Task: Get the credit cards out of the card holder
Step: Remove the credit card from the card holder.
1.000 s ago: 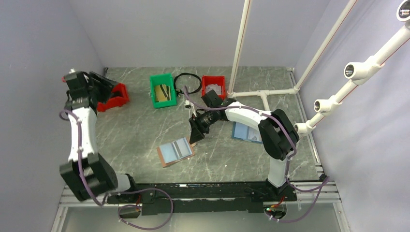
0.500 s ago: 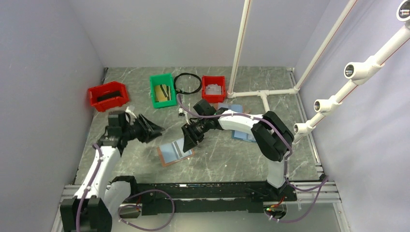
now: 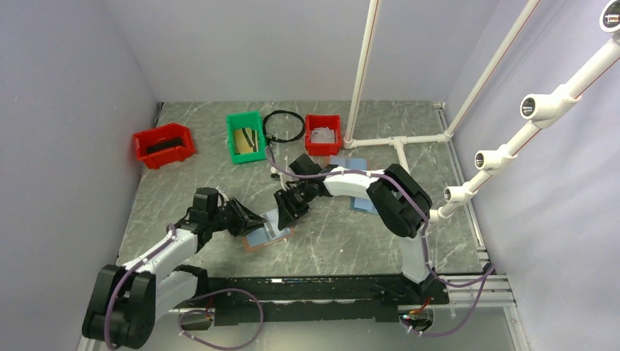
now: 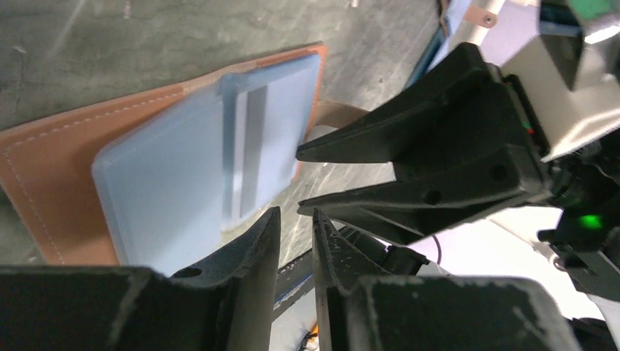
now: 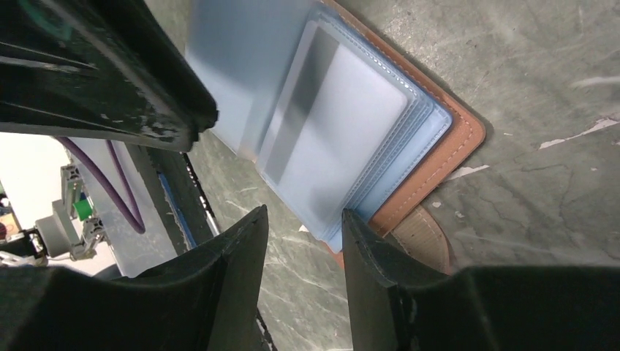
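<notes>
Card holder [image 3: 275,232] just beside left gripper [image 3: 256,221]

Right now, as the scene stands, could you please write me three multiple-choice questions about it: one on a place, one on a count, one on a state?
1. Where does the card holder lie?
A) on a shelf
B) on the table, between the left gripper and the right gripper
C) hanging from a hook

2. How many red bins stand on the table?
A) one
B) two
C) three

3. In which state is the card holder?
A) shut
B) rolled up
C) open, pale blue pages facing up

Answers: 1 B, the top view shows it flat between both sets of fingertips. 2 B, one stands at far left and one further right at the back. 3 C, both wrist views show its pages bare.
</notes>
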{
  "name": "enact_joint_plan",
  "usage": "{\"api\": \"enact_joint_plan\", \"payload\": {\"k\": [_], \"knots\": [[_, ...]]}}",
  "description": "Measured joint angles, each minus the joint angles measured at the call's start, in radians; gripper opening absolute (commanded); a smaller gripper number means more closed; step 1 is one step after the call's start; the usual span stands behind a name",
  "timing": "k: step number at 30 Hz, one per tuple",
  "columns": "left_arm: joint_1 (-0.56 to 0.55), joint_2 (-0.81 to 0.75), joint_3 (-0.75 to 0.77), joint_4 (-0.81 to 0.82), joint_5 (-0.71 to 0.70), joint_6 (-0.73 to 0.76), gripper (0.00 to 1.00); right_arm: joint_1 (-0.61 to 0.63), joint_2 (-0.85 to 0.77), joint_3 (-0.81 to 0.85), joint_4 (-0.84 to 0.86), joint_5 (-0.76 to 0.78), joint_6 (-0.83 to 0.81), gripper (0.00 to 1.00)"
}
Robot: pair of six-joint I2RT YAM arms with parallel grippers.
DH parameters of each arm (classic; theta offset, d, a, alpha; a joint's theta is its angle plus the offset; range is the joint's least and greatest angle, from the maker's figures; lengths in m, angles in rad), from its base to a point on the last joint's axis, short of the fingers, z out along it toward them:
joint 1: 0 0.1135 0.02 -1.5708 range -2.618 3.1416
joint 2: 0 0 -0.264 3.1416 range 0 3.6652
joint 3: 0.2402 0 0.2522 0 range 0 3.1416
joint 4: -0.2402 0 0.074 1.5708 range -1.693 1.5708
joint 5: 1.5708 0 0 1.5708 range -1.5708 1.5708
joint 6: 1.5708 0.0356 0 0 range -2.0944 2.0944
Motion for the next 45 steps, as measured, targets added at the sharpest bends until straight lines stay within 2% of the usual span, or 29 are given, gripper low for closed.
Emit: {"api": "enact_joint_plan", "payload": {"k": [6,10,20,30,34,38,45], "knots": [[-0.024,0.1,0.0,0.02,-0.047,0.008,0.32,0.0,0.006,0.013,-0.009,0.022,0.005,0.44],[-0.025,0.127,0.0,0.007,-0.076,0.015,0.33,0.0,0.019,0.03,-0.016,0.024,0.011,0.39],[-0.026,0.226,0.0,0.064,-0.064,0.018,0.34,-0.001,0.042,0.036,-0.014,-0.035,0.036,0.33],[-0.027,0.243,-0.001,0.12,-0.042,0.011,0.47,0.01,0.096,0.08,0.019,-0.152,0.105,0.25],[-0.027,0.24,-0.005,0.14,-0.035,0.004,0.54,0.018,0.096,0.084,0.047,-0.2,0.131,0.27],[-0.027,0.216,-0.013,0.15,-0.036,-0.016,0.61,0.021,0.096,0.085,0.068,-0.231,0.149,0.33],[-0.027,0.111,-0.043,0.134,-0.069,-0.064,0.66,0.038,0.096,0.085,0.099,-0.27,0.164,0.35]]}}
